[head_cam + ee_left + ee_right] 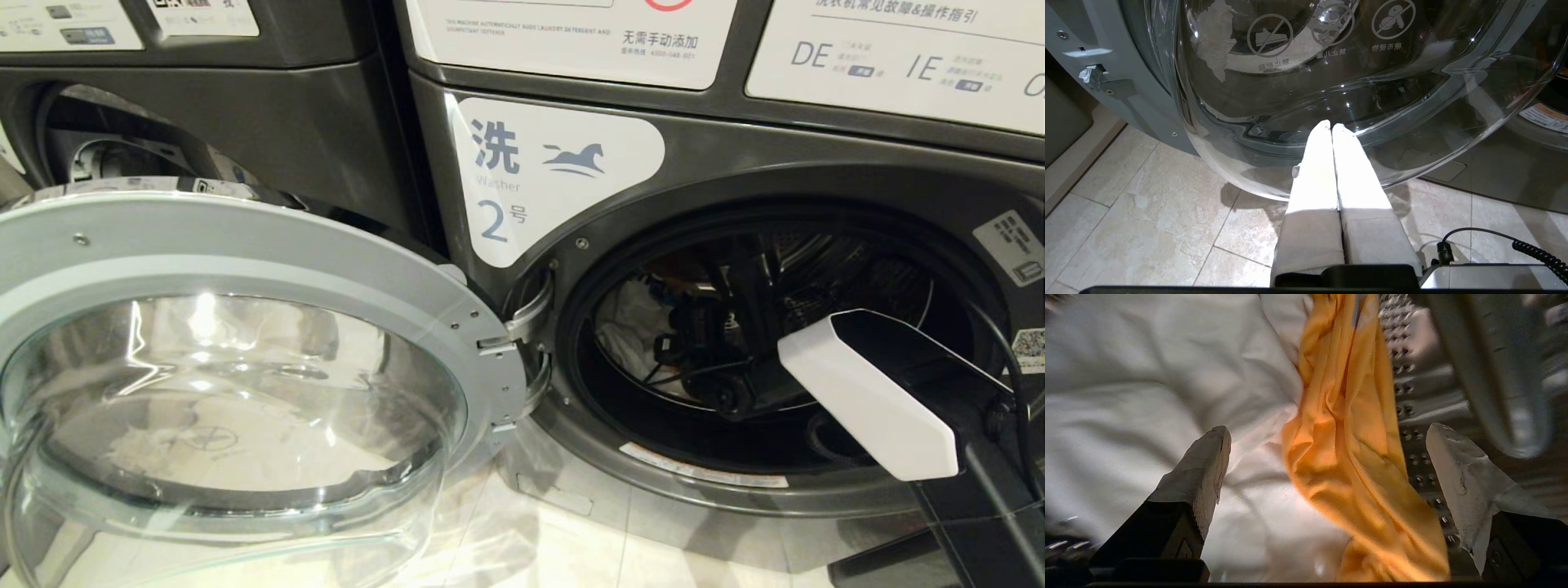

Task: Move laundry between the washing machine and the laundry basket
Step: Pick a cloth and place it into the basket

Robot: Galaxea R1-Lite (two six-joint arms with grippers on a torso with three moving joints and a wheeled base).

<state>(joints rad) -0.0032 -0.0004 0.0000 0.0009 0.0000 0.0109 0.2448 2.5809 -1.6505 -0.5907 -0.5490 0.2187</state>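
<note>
Head view: washing machine (571, 269), front-loader marked no. 2, w/ door (245, 359) swung fully open to the robot's left, glass bowl facing the camera. Right arm (873, 392) reaches from lower right thru the porthole into the drum (857, 278); white forearm cover at the door ring, black wrist further in. Gripper itself hard to make out in the dark. White laundry (633, 327) visible at left side of drum interior. A 2nd machine (245, 122) sits to the left, behind the open door. Pale tile floor (531, 539) below.

Left wrist view: left gripper (1331, 125) parked low over the tiled floor (1147, 212), fingers (1314, 163) pressed together, clenched on nothing. Tips sit just in front of the door glass (1331, 81); contact can't be told. Prohibition icons show on the glass. Coiled cable (1535, 249) at the wrist.

Right wrist view: right gripper (1327, 428) inside the drum, fingers (1208, 457) spread wide, released, nothing grasped. Orange garment (1347, 457) lies between the two fingers, over a white sheet-like cloth (1147, 396). Perforated drum wall (1412, 396) and a drum paddle (1494, 375) beside the orange piece. Laundry basket not seen in any view.
</note>
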